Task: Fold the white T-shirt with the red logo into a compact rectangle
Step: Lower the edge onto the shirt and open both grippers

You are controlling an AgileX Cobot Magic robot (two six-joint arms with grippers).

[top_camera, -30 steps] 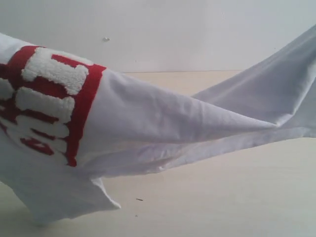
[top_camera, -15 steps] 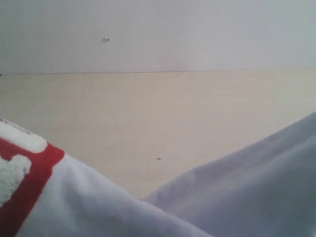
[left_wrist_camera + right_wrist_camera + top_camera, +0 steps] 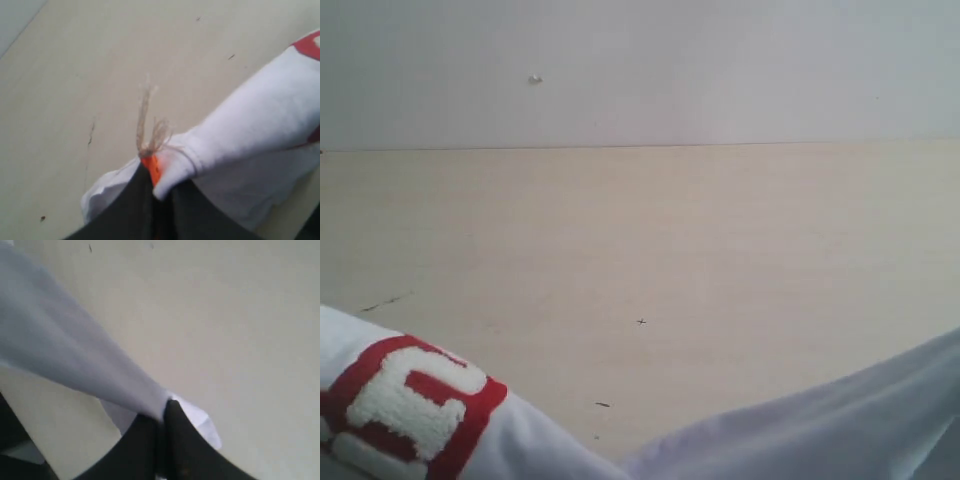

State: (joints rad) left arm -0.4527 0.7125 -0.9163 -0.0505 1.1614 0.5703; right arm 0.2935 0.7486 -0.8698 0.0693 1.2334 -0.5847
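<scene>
Pale desk (image 3: 720,250) beneath the white T-shirt (image 3: 260,115): left pincer (image 3: 159,192) pinches it by the orange tag (image 3: 151,167), right pincer (image 3: 160,425) clamps another edge, probably to spread it.

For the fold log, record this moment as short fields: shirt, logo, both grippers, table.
shirt: white T-shirt strung between both grippers, sagging below the frame in the middle of the exterior view
logo: red logo at the lower left of the exterior view, partly cut off
left gripper: shut on the white T-shirt at the collar, by the orange tag
right gripper: shut on the white T-shirt's edge
table: pale wood, a few dark specks
</scene>
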